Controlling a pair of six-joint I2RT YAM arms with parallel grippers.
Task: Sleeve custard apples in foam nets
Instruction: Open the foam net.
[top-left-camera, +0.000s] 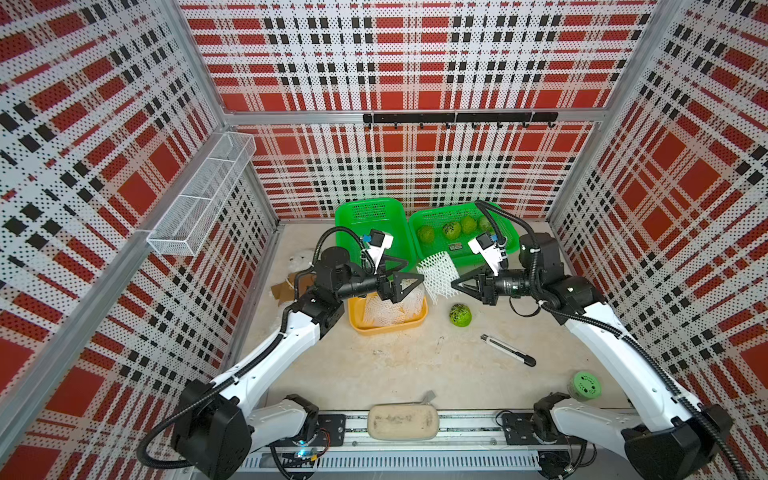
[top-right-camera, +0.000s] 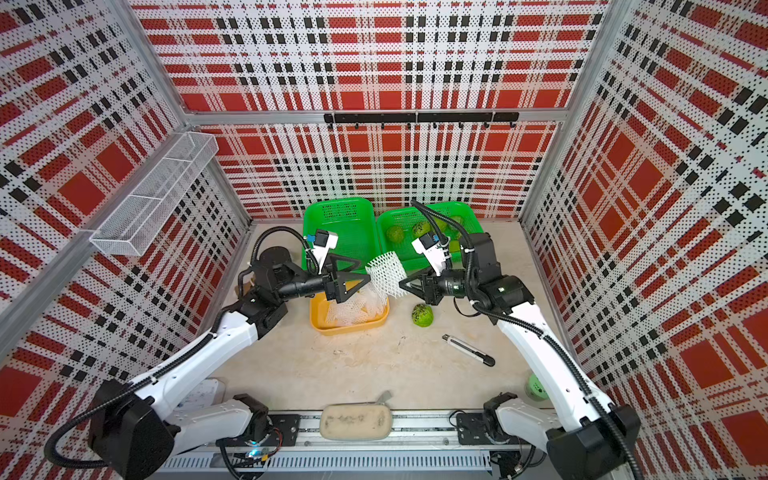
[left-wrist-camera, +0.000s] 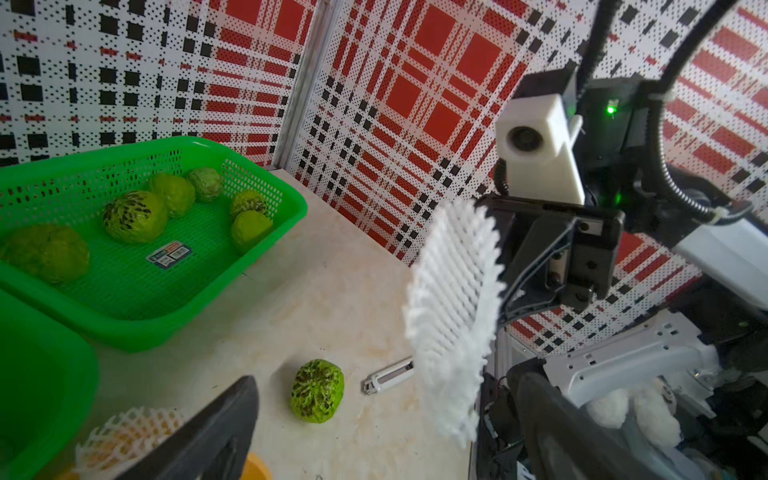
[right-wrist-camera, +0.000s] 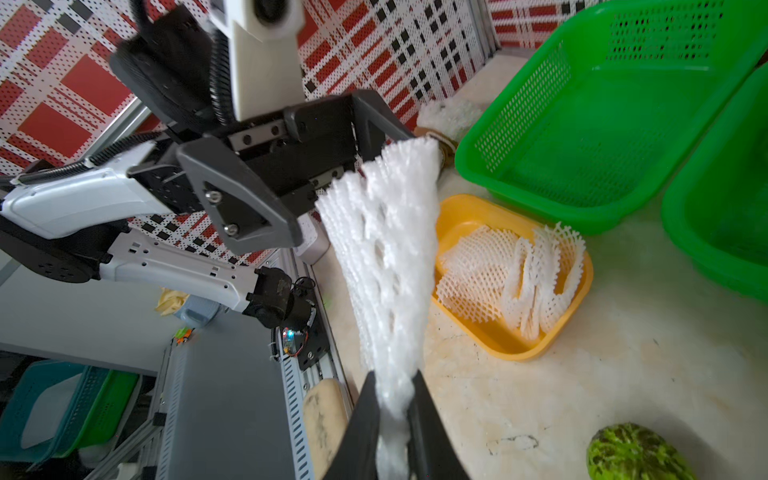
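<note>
At mid-worktop, between the two arms, one foam net (right-wrist-camera: 386, 249) hangs in the air, pinched at one end by the right claw (right-wrist-camera: 395, 415), whose jaws are closed tightly on the crushed mesh. My left claw (top-left-camera: 413, 269) stands just beside the net's free end with its jaws spread wide and nothing in them. I cannot tell whether it touches the mesh. The remaining foam nets (right-wrist-camera: 498, 274) lie heaped in the yellow tray (right-wrist-camera: 511, 353) below the left claw. One custard apple (top-left-camera: 460, 315) rests bare on the worktop (top-left-camera: 395, 365) near the right claw, and six more custard apples (left-wrist-camera: 135, 216) sit unsleeved in the green basket (left-wrist-camera: 232, 286) at the back. The second green basket (right-wrist-camera: 615, 137), beside it, holds nothing. I judge the task to be at its very start: no fruit in any view wears a net, and all seven visible fruits are left to do. The step in hand appears to be opening this first net between the two claws, so that the loose fruit can be pushed inside.
</note>
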